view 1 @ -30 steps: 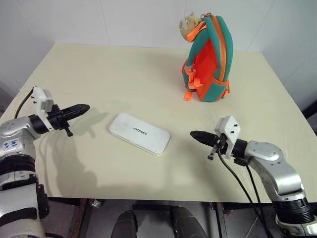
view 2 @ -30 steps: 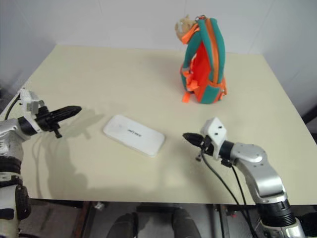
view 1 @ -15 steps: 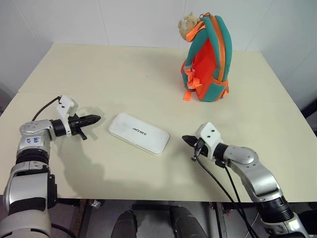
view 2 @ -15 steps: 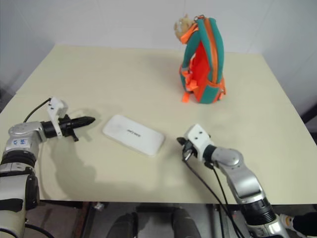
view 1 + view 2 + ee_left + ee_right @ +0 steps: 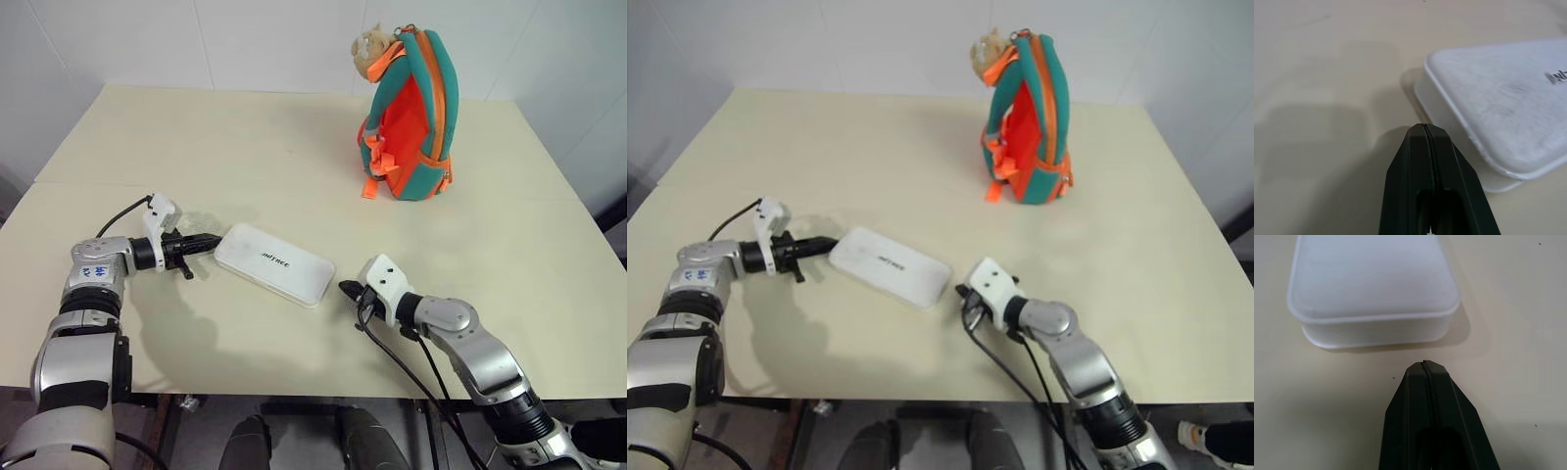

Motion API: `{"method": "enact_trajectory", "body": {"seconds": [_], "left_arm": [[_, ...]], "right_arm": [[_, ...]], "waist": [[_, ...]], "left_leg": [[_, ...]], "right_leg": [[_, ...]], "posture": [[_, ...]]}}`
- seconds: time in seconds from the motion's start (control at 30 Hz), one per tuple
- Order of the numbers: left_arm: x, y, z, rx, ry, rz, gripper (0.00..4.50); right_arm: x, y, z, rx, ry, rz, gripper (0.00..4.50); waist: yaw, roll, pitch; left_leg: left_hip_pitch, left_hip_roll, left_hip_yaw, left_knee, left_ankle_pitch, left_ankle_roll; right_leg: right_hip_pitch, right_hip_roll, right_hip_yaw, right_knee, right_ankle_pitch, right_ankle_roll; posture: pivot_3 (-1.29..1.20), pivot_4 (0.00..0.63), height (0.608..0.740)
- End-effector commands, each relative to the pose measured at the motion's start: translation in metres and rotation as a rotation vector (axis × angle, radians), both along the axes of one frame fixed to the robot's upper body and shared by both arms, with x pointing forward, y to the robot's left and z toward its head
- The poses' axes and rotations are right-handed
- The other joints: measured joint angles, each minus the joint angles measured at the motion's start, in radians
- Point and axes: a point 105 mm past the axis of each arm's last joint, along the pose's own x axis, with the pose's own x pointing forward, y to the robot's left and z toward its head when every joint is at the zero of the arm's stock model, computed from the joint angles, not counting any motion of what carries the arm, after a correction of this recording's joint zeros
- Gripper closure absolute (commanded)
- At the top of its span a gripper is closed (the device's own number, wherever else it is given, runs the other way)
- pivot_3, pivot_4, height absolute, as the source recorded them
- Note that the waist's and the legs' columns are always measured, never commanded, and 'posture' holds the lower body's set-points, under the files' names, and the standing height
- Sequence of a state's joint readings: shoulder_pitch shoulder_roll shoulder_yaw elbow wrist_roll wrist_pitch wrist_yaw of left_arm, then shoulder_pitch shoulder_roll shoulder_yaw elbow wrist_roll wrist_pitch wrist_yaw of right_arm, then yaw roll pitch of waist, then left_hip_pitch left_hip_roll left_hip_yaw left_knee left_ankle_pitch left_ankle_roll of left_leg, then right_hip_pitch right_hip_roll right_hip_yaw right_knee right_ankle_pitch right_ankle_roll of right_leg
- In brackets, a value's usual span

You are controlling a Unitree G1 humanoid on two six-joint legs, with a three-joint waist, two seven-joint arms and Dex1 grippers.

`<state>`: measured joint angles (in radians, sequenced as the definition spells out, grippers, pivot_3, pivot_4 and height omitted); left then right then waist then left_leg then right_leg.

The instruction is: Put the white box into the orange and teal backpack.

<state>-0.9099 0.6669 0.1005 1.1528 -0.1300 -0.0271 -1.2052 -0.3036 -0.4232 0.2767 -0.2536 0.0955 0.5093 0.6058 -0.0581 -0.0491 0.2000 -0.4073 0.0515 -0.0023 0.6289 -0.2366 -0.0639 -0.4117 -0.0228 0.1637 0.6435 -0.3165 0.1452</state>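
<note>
The white box (image 5: 275, 264) lies flat on the cream table, its long sides running slantwise, dark lettering on its lid. My left gripper (image 5: 214, 241) is shut and low over the table, its tip a short way from the box's left end (image 5: 1484, 117). My right gripper (image 5: 346, 289) is shut too, pointing at the box's right end (image 5: 1374, 293) with a small gap between them. Neither holds anything. The orange and teal backpack (image 5: 411, 117) stands upright at the far right of the table, a beige plush head at its top.
The cream table (image 5: 196, 147) has a seam across it and bare room on all sides of the box. A white wall rises behind its far edge. Black cables trail from the right wrist over the near edge.
Both arms have sunk toward the table and closed in on the box, the left gripper moving right to its left end, the right gripper moving left to its right end. The box has not moved.
</note>
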Motion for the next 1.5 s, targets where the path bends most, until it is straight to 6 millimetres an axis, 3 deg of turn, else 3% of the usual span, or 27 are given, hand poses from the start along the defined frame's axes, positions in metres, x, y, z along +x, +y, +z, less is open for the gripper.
{"method": "enact_trajectory", "body": {"seconds": [0.03, 0.43, 0.9, 1.17, 1.5], "left_arm": [[-0.002, -0.007, 0.007, 0.012, 0.005, -0.061, 4.50], [-0.008, -0.024, 0.001, 0.036, 0.033, -0.169, 4.50], [-0.049, -0.028, -0.008, 0.158, 0.146, -0.353, 4.50], [-0.051, -0.008, -0.012, 0.220, 0.145, -0.233, 4.50], [-0.062, 0.030, -0.013, 0.290, 0.209, -0.093, 4.50]], "right_arm": [[-0.005, 0.008, 0.010, 0.008, -0.033, 0.041, 4.48], [-0.005, 0.016, 0.017, 0.005, -0.043, 0.119, 4.48], [-0.005, 0.011, 0.021, -0.073, -0.063, 0.223, 4.48], [-0.004, 0.004, 0.021, -0.090, -0.068, 0.219, 4.48], [-0.002, 0.003, 0.021, -0.091, -0.068, 0.218, 4.48]], "waist": [[0.000, 0.000, 0.000], [0.000, 0.000, 0.000], [-0.004, 0.000, 0.000], [-0.006, 0.000, 0.000], [-0.032, 0.000, 0.000]], "left_leg": [[0.000, 0.000, 0.000, 0.000, 0.000, 0.000], [0.000, 0.000, 0.000, 0.000, 0.000, 0.000], [0.000, 0.000, 0.000, 0.000, 0.000, 0.000], [0.001, 0.000, -0.001, 0.000, 0.000, 0.000], [0.002, 0.000, -0.001, 0.000, 0.000, 0.000]], "right_leg": [[0.000, 0.000, 0.000, 0.000, 0.000, 0.000], [0.000, 0.000, 0.000, 0.000, 0.000, 0.000], [0.000, 0.000, 0.000, 0.000, 0.000, 0.000], [0.000, 0.000, 0.000, 0.000, 0.000, 0.000], [0.001, 0.000, 0.000, 0.002, 0.000, -0.001]], "posture": [[0.00, 0.150, 0.740], [0.00, 0.150, 0.740], [0.00, 0.150, 0.740], [0.00, 0.150, 0.740], [0.00, 0.150, 0.740]]}}
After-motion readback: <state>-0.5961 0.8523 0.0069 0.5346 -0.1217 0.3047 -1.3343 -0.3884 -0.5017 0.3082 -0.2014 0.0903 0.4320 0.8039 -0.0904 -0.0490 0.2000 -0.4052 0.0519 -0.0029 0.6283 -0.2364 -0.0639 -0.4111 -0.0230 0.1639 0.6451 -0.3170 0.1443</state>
